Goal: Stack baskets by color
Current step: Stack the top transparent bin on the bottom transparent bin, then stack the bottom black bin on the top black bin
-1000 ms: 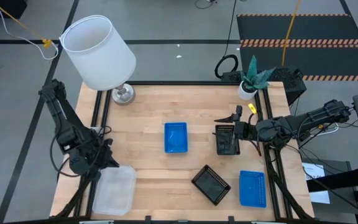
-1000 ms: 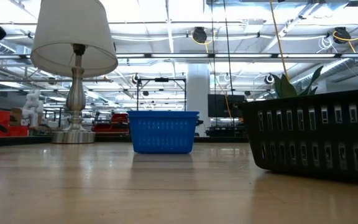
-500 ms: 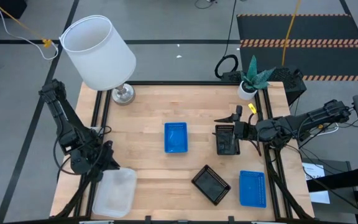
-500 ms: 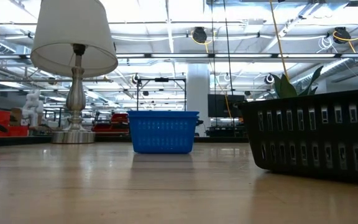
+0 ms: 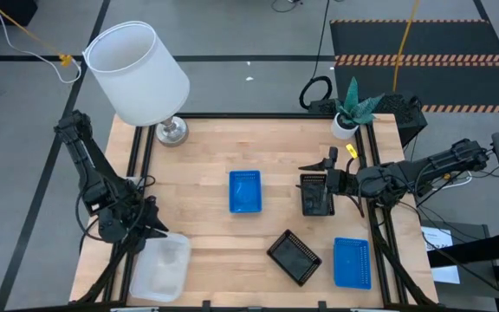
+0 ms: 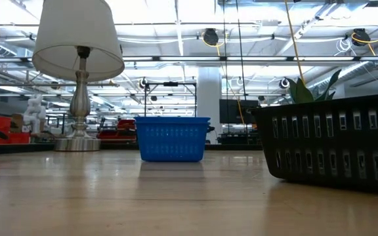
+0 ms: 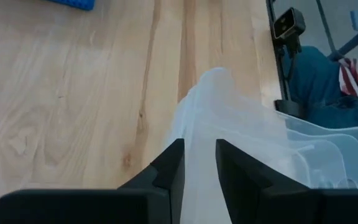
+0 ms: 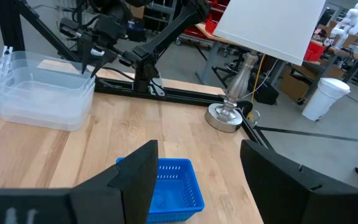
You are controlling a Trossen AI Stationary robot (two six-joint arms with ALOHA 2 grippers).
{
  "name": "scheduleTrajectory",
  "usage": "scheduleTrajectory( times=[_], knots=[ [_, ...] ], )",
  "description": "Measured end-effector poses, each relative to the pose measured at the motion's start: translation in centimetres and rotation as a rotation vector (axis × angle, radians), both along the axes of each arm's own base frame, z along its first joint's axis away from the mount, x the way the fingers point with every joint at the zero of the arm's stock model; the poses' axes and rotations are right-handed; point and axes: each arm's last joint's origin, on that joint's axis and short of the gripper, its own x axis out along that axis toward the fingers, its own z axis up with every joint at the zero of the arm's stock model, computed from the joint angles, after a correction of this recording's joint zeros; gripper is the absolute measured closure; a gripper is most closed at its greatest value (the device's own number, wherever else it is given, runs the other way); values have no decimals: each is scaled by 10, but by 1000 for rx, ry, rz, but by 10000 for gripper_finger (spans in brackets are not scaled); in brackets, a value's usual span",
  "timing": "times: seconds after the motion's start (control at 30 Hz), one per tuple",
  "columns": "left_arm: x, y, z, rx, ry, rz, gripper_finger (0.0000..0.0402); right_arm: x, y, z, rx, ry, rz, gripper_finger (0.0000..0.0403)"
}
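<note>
The clear baskets (image 5: 161, 269) sit nested at the surface's (image 5: 206, 173) near left corner, long axis running near to far. The left gripper (image 5: 152, 227) straddles their far rim, fingers (image 7: 166, 171) slightly apart. The right gripper (image 5: 319, 186), fingers spread, hovers over a black basket (image 5: 316, 198).

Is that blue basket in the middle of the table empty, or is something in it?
Empty. From above, the blue basket shows only its own bare blue floor, and the right wrist view likewise shows nothing inside it.
</note>
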Motion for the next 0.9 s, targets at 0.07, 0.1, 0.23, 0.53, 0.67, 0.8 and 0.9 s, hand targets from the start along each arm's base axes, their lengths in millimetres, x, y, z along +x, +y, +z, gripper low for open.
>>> scheduleTrajectory(
  times=[0.07,0.1,0.23,0.53,0.67,0.8,0.9],
  knots=[
    [1,-1,-1,18,-4,9,309,0,0,0,0,0,0,181],
    [2,-1,-2,33,-8,12,309,0,0,0,0,0,0,181],
    [6,-4,-7,82,-11,43,309,0,0,0,0,0,0,181],
    [11,-11,-15,123,35,43,309,0,0,0,0,0,0,181],
    [12,-12,-11,108,22,38,309,0,0,0,0,0,0,181],
    [14,-15,1,80,-3,32,309,0,0,0,3,-1,-1,181],
    [16,-17,14,79,-49,29,309,0,0,0,49,-10,-10,181]
  ],
)
